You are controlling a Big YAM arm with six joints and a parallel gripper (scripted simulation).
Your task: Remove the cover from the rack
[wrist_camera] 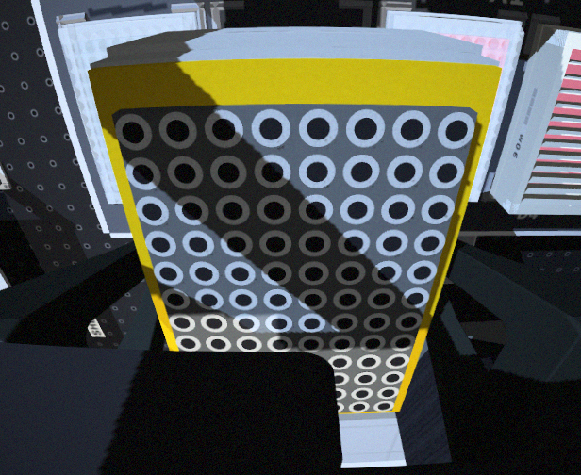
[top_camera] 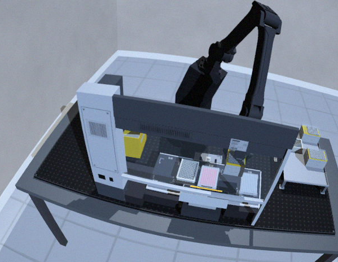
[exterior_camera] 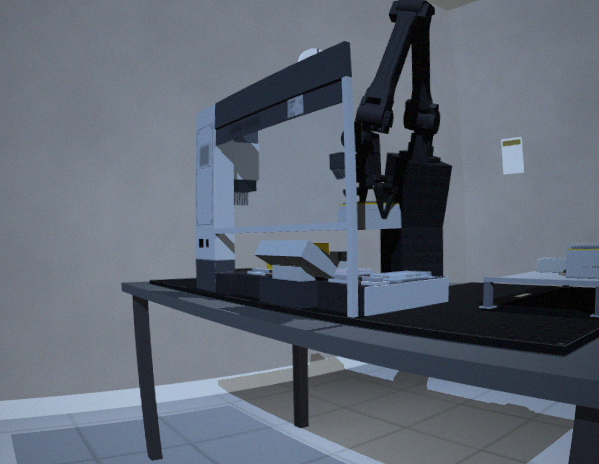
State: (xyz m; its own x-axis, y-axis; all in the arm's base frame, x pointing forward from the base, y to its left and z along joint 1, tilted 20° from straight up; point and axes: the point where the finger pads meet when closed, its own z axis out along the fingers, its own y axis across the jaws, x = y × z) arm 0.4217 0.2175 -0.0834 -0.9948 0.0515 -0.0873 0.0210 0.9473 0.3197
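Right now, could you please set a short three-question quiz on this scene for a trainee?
1. True or false: the hand is shut on the yellow-topped tip rack and holds it above the deck.
2. In the wrist view, on which side of the rack does the reservoir with red troughs lie? A: left. B: right. C: hidden underneath.
3. Fill in: in the top view, the bin beside the liquid handler's white tower is coloured ____.

Key: 1 true; 2 B; 3 yellow.
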